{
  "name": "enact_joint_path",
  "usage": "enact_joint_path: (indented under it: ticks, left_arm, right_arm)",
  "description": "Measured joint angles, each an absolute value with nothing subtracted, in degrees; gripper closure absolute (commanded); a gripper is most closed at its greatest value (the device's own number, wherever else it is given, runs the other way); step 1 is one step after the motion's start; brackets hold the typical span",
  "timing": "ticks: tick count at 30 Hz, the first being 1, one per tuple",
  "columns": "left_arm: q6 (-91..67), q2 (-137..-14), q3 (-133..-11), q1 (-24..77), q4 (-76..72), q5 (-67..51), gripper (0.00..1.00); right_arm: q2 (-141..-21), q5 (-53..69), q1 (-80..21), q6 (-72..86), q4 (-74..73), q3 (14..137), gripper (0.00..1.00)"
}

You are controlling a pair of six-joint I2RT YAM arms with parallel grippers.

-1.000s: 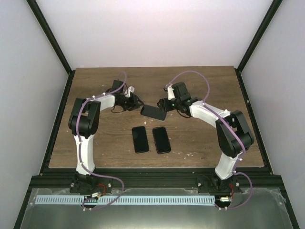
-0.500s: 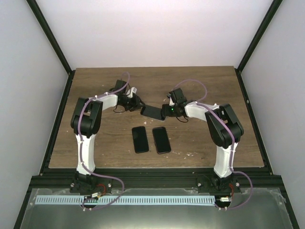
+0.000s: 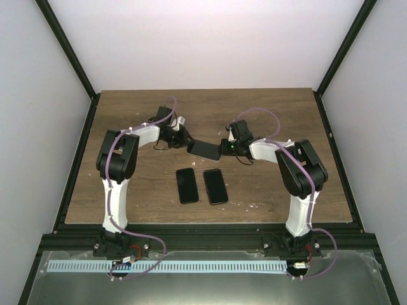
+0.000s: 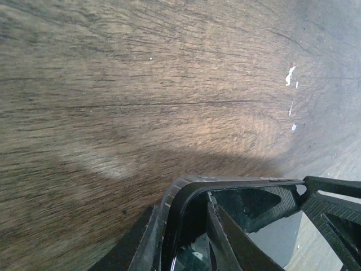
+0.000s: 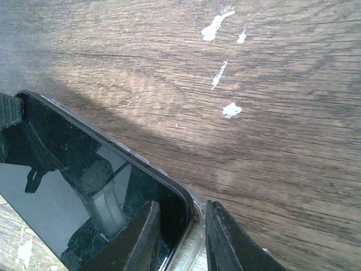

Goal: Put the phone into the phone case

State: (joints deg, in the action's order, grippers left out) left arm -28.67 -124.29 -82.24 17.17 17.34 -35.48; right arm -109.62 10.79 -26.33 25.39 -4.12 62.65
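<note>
Over the last second the right arm is folding lower and closing in, so the right gripper (image 5: 189, 240) is now pinching a corner of the glossy, glass-faced phone (image 5: 79, 186). The left gripper (image 4: 180, 243) is clamping the matte, round-cornered rim of the phone case (image 4: 192, 186). Both are meeting low over the grainy, white-flecked table (image 3: 127, 197). I am judging the seating as under way, not finished.

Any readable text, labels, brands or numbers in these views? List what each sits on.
None readable.
Held phone: dark screen, reflections only.
Left black slab and right black slab on the table: no markings visible.
White flecks on the wood: scuffs, not characters.
</note>
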Motion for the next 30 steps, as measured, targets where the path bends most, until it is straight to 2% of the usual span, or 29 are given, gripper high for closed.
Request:
enact_joint_path:
  ticks: [5,9,10,12,18,27,30]
  left_arm:
    - [-28.3,-124.5,-83.0,17.9,17.7,-34.5,0.79]
    - [-28.3,-124.5,-82.9,18.4,17.6,-34.5,0.78]
    - [-28.3,-124.4,-82.8,18.5,17.4,-34.5,0.77]
    - [-28.4,-124.4,-82.8,18.7,17.3,-34.4,0.67]
    - [-28.1,-123.5,-82.8,19.5,18.8,-32.7,0.62]
    - [-28.7,-122.1,-79.4,19.6,16.5,-32.9,0.77]
    - [-29.1,-121.4,-77.5,19.8,14.3,-34.2,0.78]
  right_arm:
    - [-107.5,10.1,-26.3,25.7,-2.0,59.5,0.84]
    - [-104.7,9.9,-26.9,26.4,-1.0,55.5,0.80]
    - [-104.0,9.9,-27.2,26.5,-0.9,54.6,0.76]
    - [-102.7,10.0,-27.8,26.7,-1.1,53.0,0.70]
    - [-99.5,9.2,-28.3,26.4,-2.6,49.3,0.69]
    - [-98.0,9.0,-28.4,25.7,-0.6,46.5,0.67]
    - [-98.0,9.1,-28.9,25.5,1.0,45.8,0.68]
